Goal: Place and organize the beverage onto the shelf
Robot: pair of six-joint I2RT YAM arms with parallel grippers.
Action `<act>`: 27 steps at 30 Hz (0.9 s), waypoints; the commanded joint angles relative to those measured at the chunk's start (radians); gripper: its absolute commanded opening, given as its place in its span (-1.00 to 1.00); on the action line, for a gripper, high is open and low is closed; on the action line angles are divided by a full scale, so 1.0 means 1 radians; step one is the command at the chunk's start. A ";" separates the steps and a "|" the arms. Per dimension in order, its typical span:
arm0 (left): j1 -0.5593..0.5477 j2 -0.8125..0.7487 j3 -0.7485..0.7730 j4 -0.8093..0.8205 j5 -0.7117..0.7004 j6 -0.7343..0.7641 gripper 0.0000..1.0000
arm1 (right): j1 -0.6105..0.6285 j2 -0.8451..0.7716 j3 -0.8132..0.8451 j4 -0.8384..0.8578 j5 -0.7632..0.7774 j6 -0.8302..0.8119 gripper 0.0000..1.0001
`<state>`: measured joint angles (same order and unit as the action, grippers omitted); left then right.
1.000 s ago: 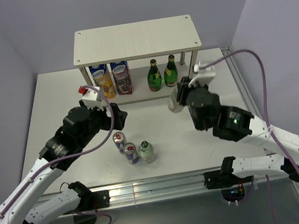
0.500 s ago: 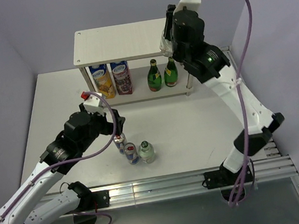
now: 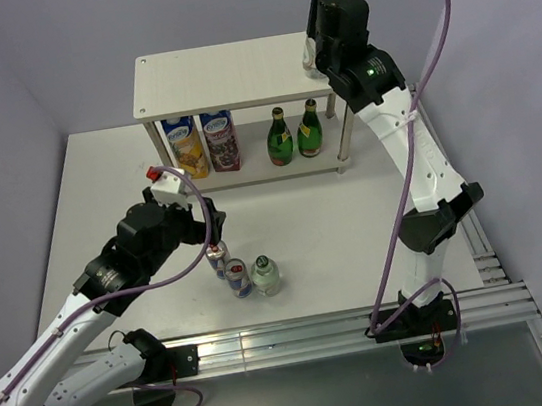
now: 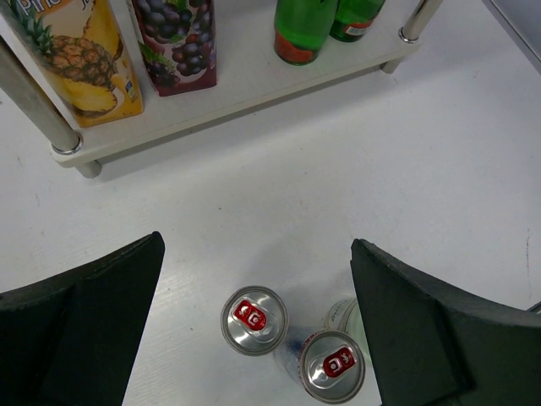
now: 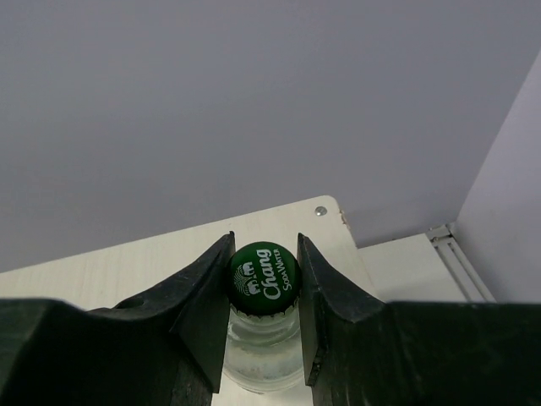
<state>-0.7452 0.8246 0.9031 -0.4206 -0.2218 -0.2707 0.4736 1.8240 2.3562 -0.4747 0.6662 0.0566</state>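
Right wrist view: the right gripper (image 5: 264,283) has its two dark fingers (image 5: 203,296) pressed against either side of the neck of a clear glass bottle (image 5: 262,338), just under its green cap printed "Chang Soda Water". The bottle stands upright over the right end of the shelf's top board (image 5: 127,271), a pale wood-grain panel with a screw at its corner. Whether its base touches the board cannot be told.

From the top external camera, the right arm reaches high up to that far right end of the shelf (image 3: 232,72). On the lower tier, two dark green bottles (image 3: 281,137) with yellow labels stand side by side to the right, and a pineapple juice carton (image 3: 183,147) and a grape juice carton (image 3: 221,140) stand to the left.

On the white table (image 3: 353,212) in front of the shelf, two blue-and-silver cans (image 3: 217,258) with red tabs stand close together, with a second clear bottle (image 3: 265,275), green-capped, just beside them. The left gripper (image 4: 256,245) hangs above this group, its jaws spread wide and holding nothing.
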 commanded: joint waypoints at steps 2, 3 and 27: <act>0.014 -0.008 -0.007 0.048 0.013 0.019 0.99 | -0.029 0.007 0.057 0.094 -0.039 -0.024 -1.00; 0.015 -0.010 -0.006 0.048 0.012 0.021 0.99 | -0.030 0.014 0.060 0.091 -0.045 -0.029 -1.00; 0.020 -0.031 -0.017 0.049 -0.014 0.024 0.99 | -0.029 0.038 -0.158 0.128 -0.177 -0.035 0.13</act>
<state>-0.7322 0.8131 0.8867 -0.4080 -0.2272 -0.2695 0.4416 1.8484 2.2372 -0.2554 0.4961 0.0242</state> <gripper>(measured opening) 0.993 0.541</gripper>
